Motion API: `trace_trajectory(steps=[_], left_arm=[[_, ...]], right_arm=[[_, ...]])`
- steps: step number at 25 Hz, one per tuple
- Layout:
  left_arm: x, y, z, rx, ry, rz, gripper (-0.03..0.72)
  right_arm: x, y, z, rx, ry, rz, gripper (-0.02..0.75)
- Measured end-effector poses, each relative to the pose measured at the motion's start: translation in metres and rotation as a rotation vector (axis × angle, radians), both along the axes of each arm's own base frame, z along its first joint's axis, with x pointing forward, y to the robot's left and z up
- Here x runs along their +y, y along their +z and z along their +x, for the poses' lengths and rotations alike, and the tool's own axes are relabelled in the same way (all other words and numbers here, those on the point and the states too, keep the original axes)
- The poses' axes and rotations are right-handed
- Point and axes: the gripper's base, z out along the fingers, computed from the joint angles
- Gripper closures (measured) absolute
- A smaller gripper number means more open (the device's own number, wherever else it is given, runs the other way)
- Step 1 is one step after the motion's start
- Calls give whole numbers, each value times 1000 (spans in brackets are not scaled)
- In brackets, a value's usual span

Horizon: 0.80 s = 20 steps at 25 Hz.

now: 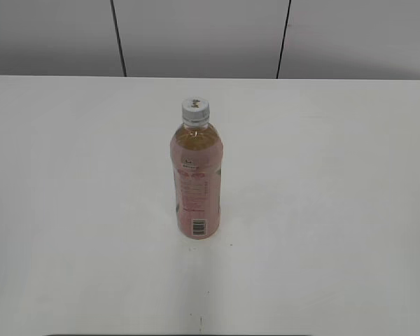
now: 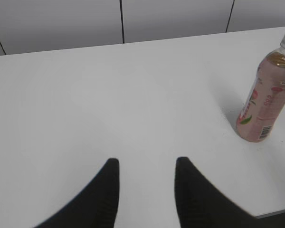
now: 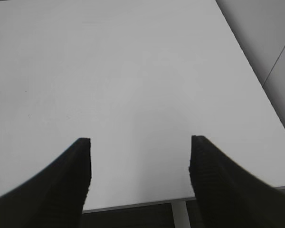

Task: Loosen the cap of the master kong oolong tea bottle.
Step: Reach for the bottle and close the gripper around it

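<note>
Near the table's (image 1: 70,210) middle stands the master kong oolong tea bottle (image 1: 196,182), upright, cap (image 1: 195,108) on. Both the left gripper (image 2: 147,164) and right gripper (image 3: 140,142) hang parted, empty, well apart from it. Approach hasn't begun; next, 1 must steady the body.

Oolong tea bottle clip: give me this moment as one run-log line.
bottle: upright on table, untouched | cap: on | left gripper: open, empty | right gripper: open, empty
</note>
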Motion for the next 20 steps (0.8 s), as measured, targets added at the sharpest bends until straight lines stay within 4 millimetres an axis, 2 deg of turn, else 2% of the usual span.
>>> trace_trajectory(steps=[20], left_arm=[[0,0,0,0,0,0,447]], right_arm=[[0,0,0,0,0,0,244]])
